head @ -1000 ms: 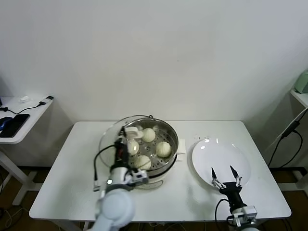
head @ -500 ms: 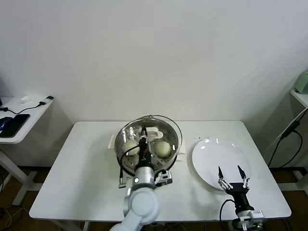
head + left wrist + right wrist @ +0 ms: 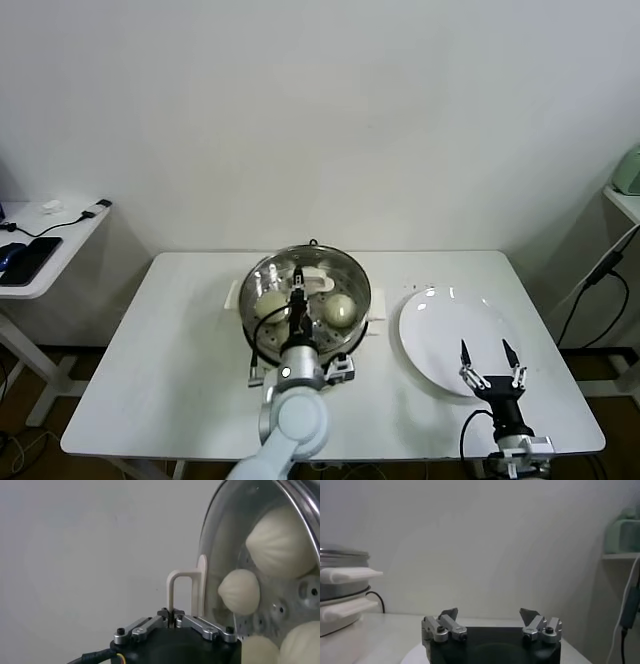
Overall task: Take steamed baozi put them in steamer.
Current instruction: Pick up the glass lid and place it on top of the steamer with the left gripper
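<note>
Clenching the white handle [image 3: 176, 587] of the glass lid [image 3: 308, 290], the left gripper [image 3: 173, 616] holds it flat over the steamer [image 3: 355, 322]. Inside sit 4 baozi [image 3: 239, 591], tips upward. Beside the steamer, over the plate [image 3: 445, 315], hangs the released right gripper [image 3: 486, 362].

The white rectangular counter [image 3: 150, 350] carries the round stainless-steel steamer [image 3: 355, 292] on its white base near the middle, and a flat round white plate [image 3: 440, 325] just beside it.
</note>
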